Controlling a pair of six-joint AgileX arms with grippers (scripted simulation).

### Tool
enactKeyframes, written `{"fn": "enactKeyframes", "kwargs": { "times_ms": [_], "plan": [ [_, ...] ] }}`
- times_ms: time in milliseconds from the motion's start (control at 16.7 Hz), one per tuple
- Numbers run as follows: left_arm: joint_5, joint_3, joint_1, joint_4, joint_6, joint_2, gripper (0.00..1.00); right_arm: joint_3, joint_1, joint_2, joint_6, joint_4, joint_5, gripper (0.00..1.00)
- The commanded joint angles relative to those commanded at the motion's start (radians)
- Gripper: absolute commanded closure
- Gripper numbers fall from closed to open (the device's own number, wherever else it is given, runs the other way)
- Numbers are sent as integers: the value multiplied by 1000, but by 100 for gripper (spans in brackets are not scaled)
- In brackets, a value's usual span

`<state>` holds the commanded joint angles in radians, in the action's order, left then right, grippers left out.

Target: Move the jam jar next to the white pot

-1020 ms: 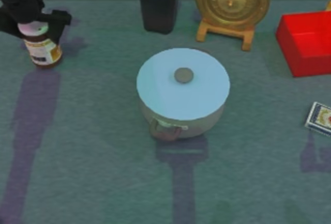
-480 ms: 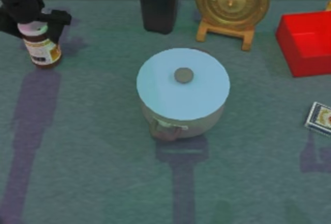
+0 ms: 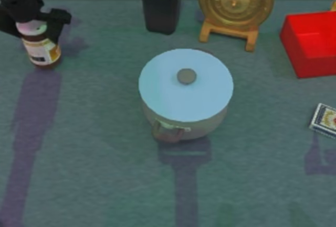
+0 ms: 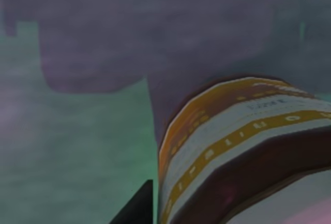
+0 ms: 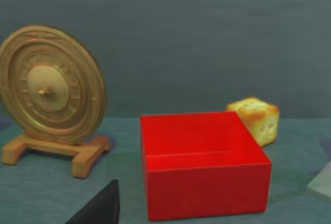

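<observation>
Where the top view's far left corner lies, the left gripper (image 3: 32, 16) sits over the jam jar (image 3: 41, 50), its black fingers closed round the jar's white lid, so the jar is grasped. The jar stands near the left edge of the table (image 3: 94, 159), tilted a little, white-and-orange label facing the camera. In the left wrist view the jar (image 4: 243, 146) fills the near field, label bands plain, a dark finger tip showing beside it.

Right of the jar, along the back edge: a dark square planter (image 3: 161, 4) with a green top. Near the table's middle, the white pot (image 3: 186, 93), pale flat lid on, grey knob at its centre, handle toward the near side. Jar and pot are well apart.

Further right at the back, a gold disc on a wooden stand (image 3: 235, 4). Then the red box (image 3: 311, 42), open, at the right edge; a card pack (image 3: 324, 118) lies nearer the camera from it, also at the right edge.

Right wrist view: the disc on its stand (image 5: 51, 87), the red box (image 5: 204, 164), a bread cube (image 5: 256, 119) just behind the box. Right arm is out of the top view; only a dark finger corner shows, grip state cannot be told.
</observation>
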<state>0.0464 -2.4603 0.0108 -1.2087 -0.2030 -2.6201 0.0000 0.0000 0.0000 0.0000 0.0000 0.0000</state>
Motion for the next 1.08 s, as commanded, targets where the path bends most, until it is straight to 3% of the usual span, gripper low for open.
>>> {"fn": "enactKeyframes", "kwargs": {
  "times_ms": [600, 1080],
  "plan": [
    [-4, 508, -20, 17, -3, 487, 100, 0, 0, 0, 0, 0, 0, 0],
    [-9, 547, -7, 24, 11, 519, 100, 0, 0, 0, 0, 0, 0, 0]
  ]
}}
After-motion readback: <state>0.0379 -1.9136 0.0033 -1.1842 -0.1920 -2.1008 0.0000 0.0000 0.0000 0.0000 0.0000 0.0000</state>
